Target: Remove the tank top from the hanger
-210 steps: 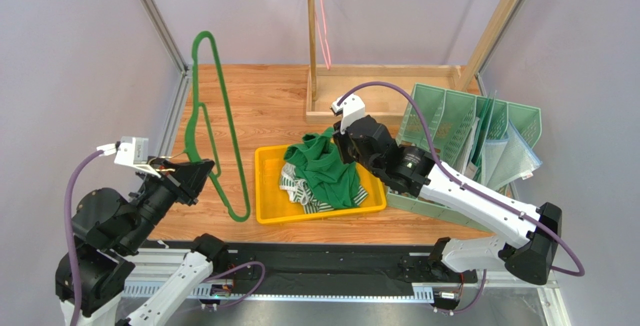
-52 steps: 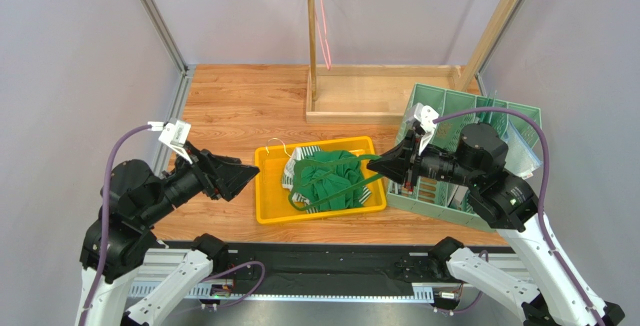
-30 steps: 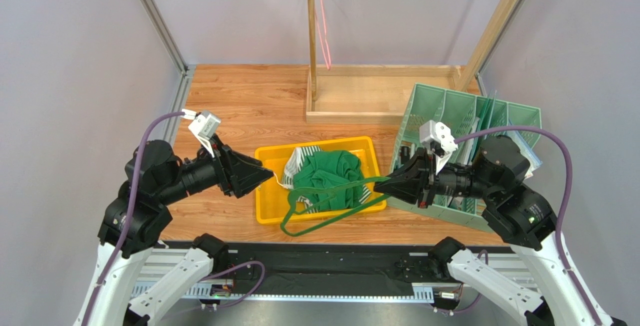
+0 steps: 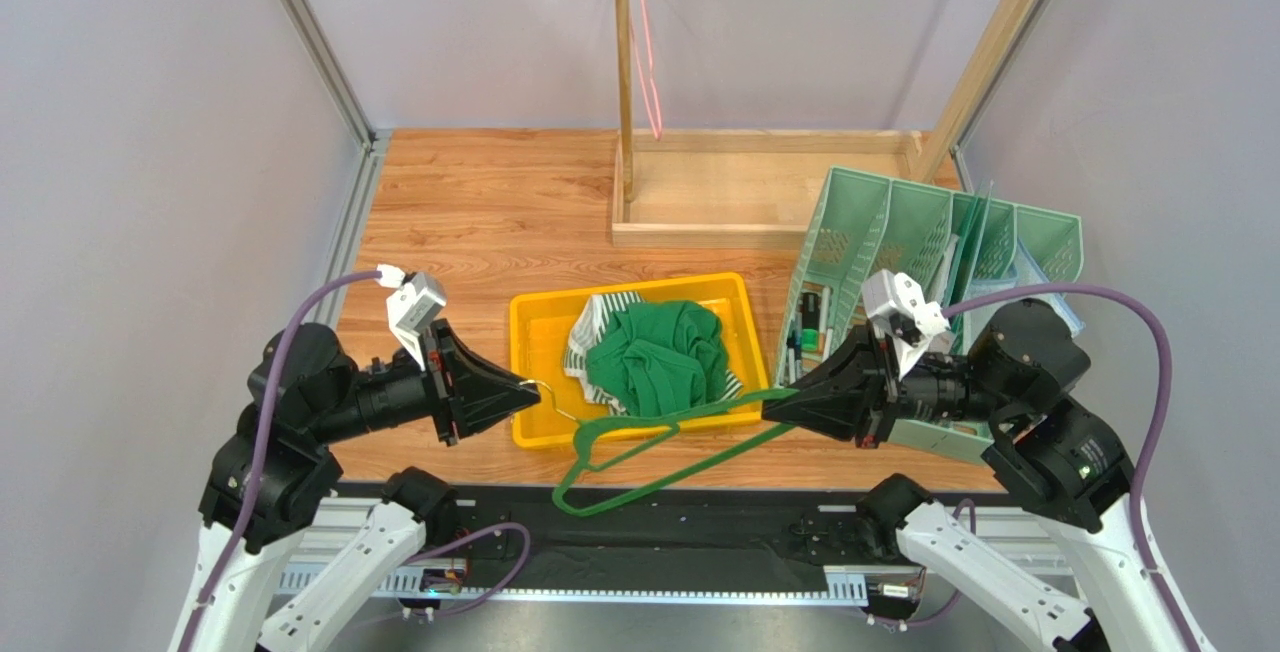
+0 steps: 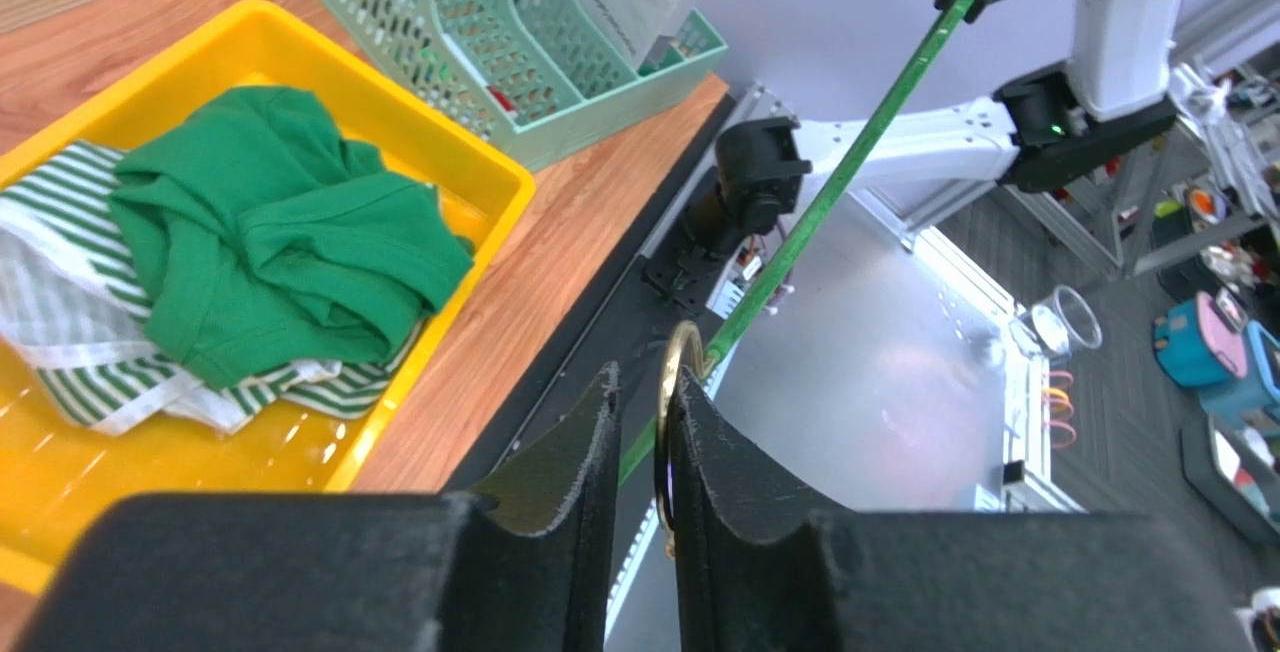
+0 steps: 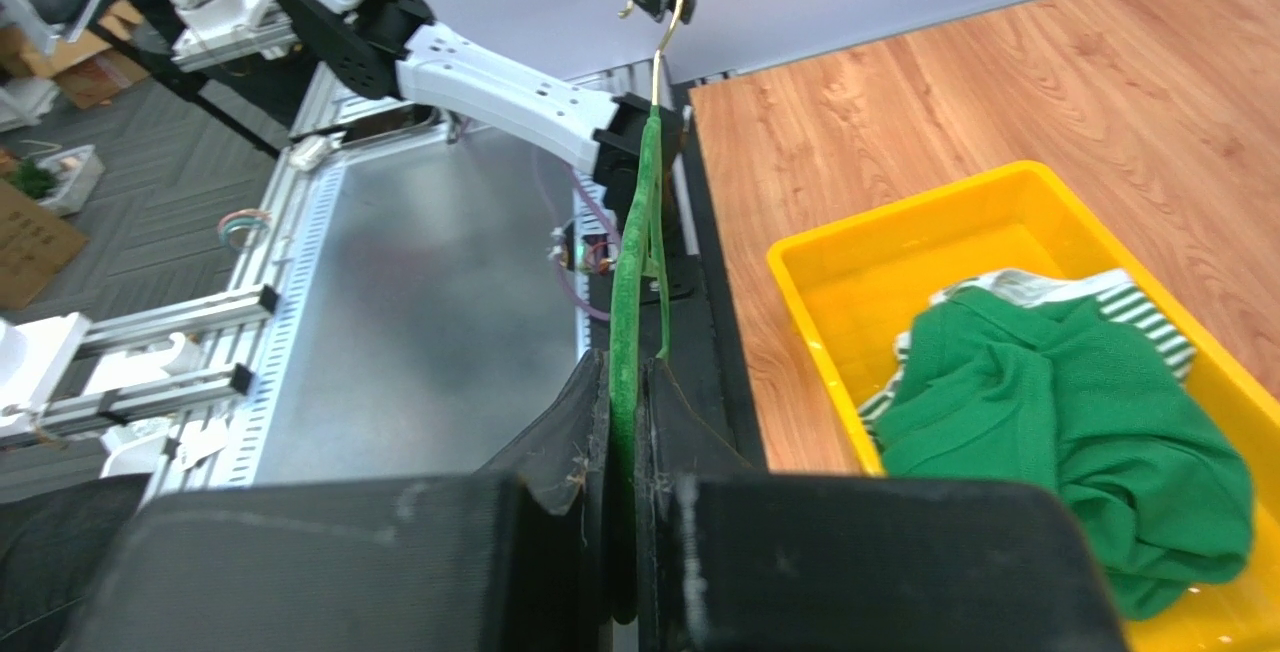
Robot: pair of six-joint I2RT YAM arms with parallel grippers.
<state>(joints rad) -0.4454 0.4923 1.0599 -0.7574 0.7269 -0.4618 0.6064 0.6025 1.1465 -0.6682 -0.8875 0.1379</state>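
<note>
The green tank top [image 4: 661,352] lies crumpled in the yellow tray [image 4: 631,289], off the hanger; it also shows in the left wrist view [image 5: 271,232] and the right wrist view [image 6: 1082,412]. The bare green hanger [image 4: 661,457] spans the table's front edge between both grippers. My right gripper [image 4: 769,406] is shut on its green bar [image 6: 631,232]. My left gripper [image 4: 534,394] is closing on its brass hook [image 5: 672,337], which rests against one finger. The left gripper [image 5: 643,379] and right gripper [image 6: 631,367] are both raised off the table.
A striped garment [image 4: 589,334] lies under the tank top in the tray. A green file rack [image 4: 902,232] stands at the right. A wooden stand [image 4: 624,82] with a pink hanger [image 4: 646,37] is at the back. The black base rail [image 4: 676,547] runs below the hanger.
Both grippers have moved toward the front edge and the hanger has come with them, partly off the tray. The left gripper now has the hook between its fingers. The tank top stayed in the tray.
</note>
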